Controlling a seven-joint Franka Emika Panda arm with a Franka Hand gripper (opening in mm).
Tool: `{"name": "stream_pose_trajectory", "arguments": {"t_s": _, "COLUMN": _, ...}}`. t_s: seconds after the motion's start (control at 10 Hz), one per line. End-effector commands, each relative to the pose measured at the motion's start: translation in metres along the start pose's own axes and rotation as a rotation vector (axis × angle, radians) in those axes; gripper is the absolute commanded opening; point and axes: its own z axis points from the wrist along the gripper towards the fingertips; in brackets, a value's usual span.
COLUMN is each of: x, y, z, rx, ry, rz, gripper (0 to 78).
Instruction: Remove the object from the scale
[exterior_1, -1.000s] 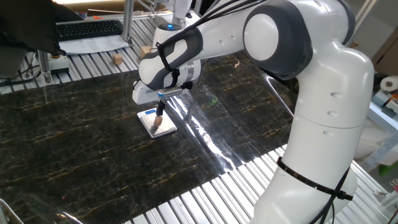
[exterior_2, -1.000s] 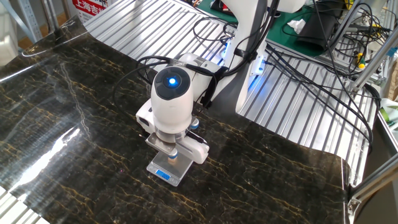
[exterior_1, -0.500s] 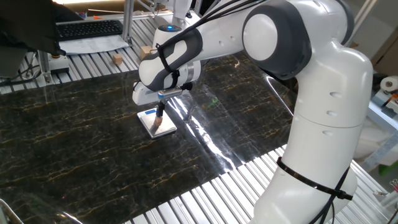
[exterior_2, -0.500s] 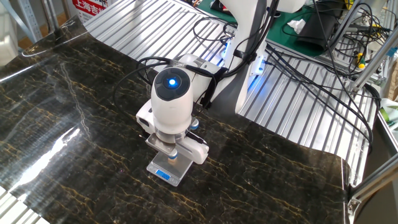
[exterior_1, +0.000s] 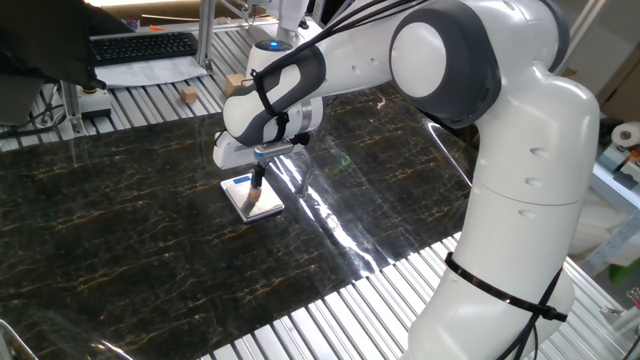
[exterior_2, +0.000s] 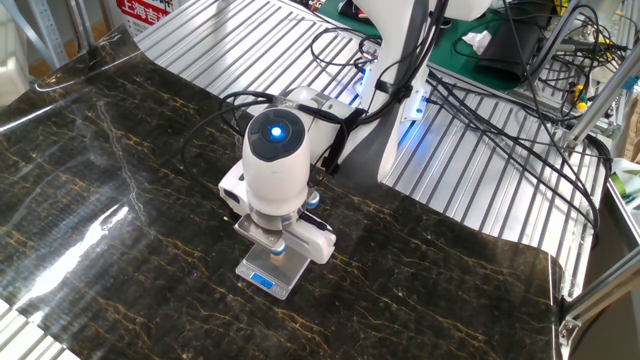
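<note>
The scale (exterior_1: 251, 195) is a small white-and-silver pad with a blue strip, lying on the dark marble mat. My gripper (exterior_1: 255, 192) reaches straight down onto its plate. The dark fingers stand close together, with the object (exterior_1: 253, 197), a tiny tan cube, just showing between their tips, still low on the plate. In the other fixed view the gripper (exterior_2: 275, 252) and wrist cover part of the plate, but the scale's (exterior_2: 266, 277) front end with the blue strip shows and the object is partly visible.
A small wooden cube (exterior_1: 188, 96) and a larger pale block (exterior_1: 235, 80) sit on the ribbed metal table behind the mat, near a keyboard (exterior_1: 140, 46). The arm's white base (exterior_1: 530, 210) fills the right side. Loose cables (exterior_2: 480, 130) lie beyond the mat.
</note>
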Motion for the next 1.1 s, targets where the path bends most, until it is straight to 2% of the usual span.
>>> {"name": "stream_pose_trajectory", "arguments": {"t_s": 0.1, "x": -0.0009, "y": -0.0004, "z": -0.0013, "rx": -0.02, "ry": -0.009, "rz": 0.008, "gripper": 0.0}}
{"name": "stream_pose_trajectory", "arguments": {"t_s": 0.2, "x": -0.0009, "y": -0.0004, "z": -0.0013, "rx": -0.02, "ry": -0.009, "rz": 0.008, "gripper": 0.0}}
{"name": "stream_pose_trajectory", "arguments": {"t_s": 0.3, "x": -0.0009, "y": -0.0004, "z": -0.0013, "rx": -0.02, "ry": -0.009, "rz": 0.008, "gripper": 77.4}}
{"name": "stream_pose_trajectory", "arguments": {"t_s": 1.1, "x": -0.0009, "y": -0.0004, "z": -0.0013, "rx": -0.02, "ry": -0.009, "rz": 0.008, "gripper": 77.4}}
